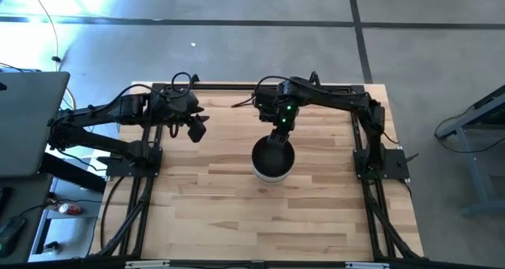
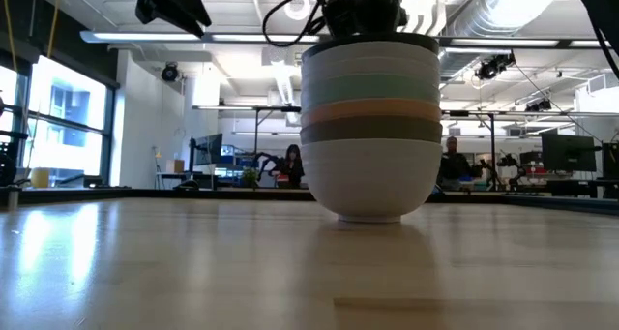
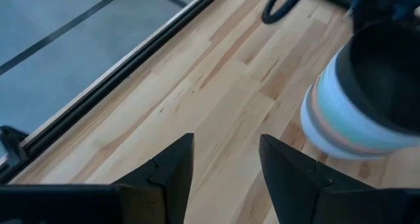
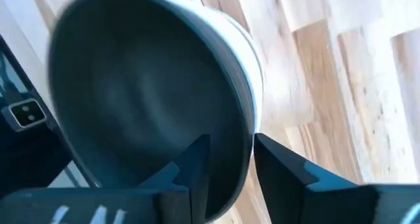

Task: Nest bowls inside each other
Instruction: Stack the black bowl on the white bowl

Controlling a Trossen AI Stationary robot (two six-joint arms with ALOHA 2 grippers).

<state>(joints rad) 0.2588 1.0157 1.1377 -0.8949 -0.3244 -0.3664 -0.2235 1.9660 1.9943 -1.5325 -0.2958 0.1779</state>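
The bowls are nested in one stack [image 1: 273, 160] at the table's middle. The lowest white bowl's foot [image 2: 370, 214] rests on the wood. Olive, peach, mint and white rims show above it, and a black bowl [image 4: 144, 106] is on top. My right gripper [image 4: 231, 165] hangs over the stack's far rim, pointing steeply down and open. One of its fingers is inside the black bowl's rim and one outside, with a gap on each side. My left gripper [image 3: 226, 165] hovers open and holds nothing, left of the stack [image 3: 354, 99] and above the table.
Bare wooden tabletop [image 1: 237, 214] lies all round the stack. Black frame rails [image 1: 142, 206] run along the table's left and right sides, and a laptop [image 1: 31, 119] sits off its left edge. In the low view, people show in the room far behind.
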